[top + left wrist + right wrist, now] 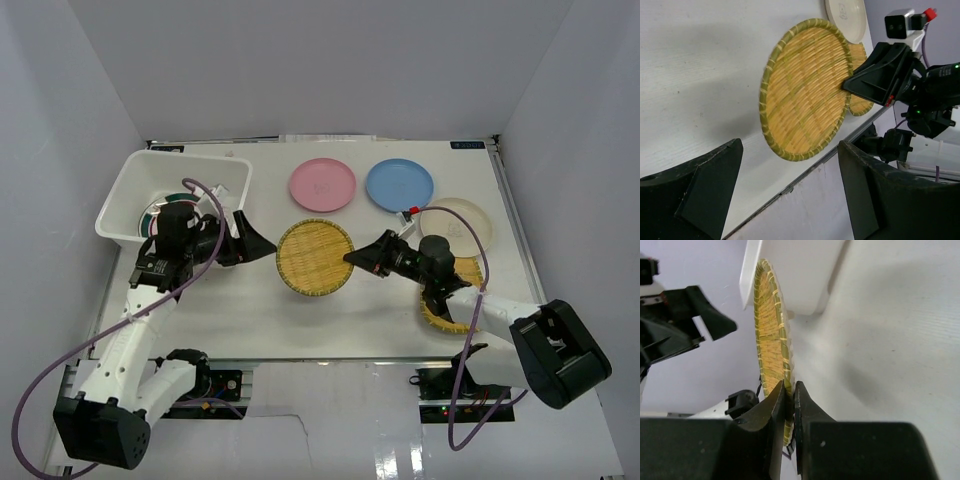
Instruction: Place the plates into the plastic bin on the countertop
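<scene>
The right gripper [352, 258] is clamping its fingers on the near-right rim of the round woven plate [315, 257], which is held up above mid-countertop [300, 322]. The left gripper [262, 245] is hanging just beside that plate's left edge with its jaws spread apart and holding nothing. The bin [128, 182] is standing at the far left with a rimmed plate [153, 215] lying inside, while the pink [322, 185], blue [399, 185] and cream [465, 222] plates are lying along the far side and the other round woven one [445, 316] is lying under the right arm.

round plate [313, 258] woven straw look, rough; bin [200, 172] smooth white plastic
</scene>
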